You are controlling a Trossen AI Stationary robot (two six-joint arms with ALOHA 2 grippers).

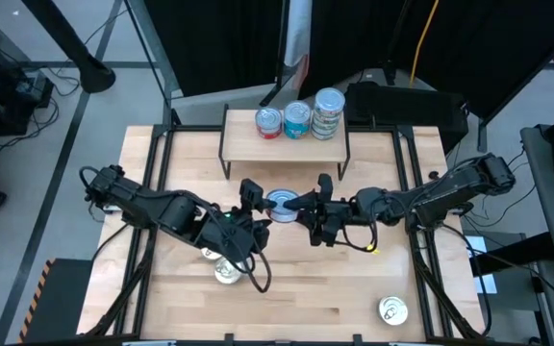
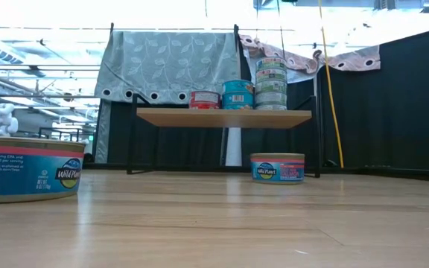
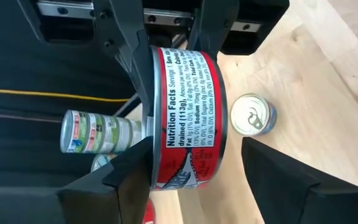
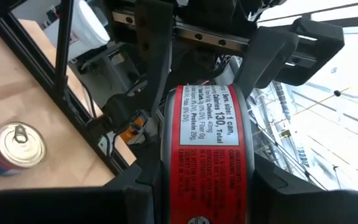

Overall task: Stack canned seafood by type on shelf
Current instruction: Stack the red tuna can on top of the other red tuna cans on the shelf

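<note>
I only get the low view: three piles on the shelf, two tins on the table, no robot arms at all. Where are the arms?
Observer: Both reach to mid-table, in front of the shelf, with one tin between them.
Operator: Which one has it?
Observer: The right gripper is shut on it. The left gripper is open, with its fingers on either side of it.
Operator: What kind of tin?
Observer: Red-sided, with a blue lid.
</note>
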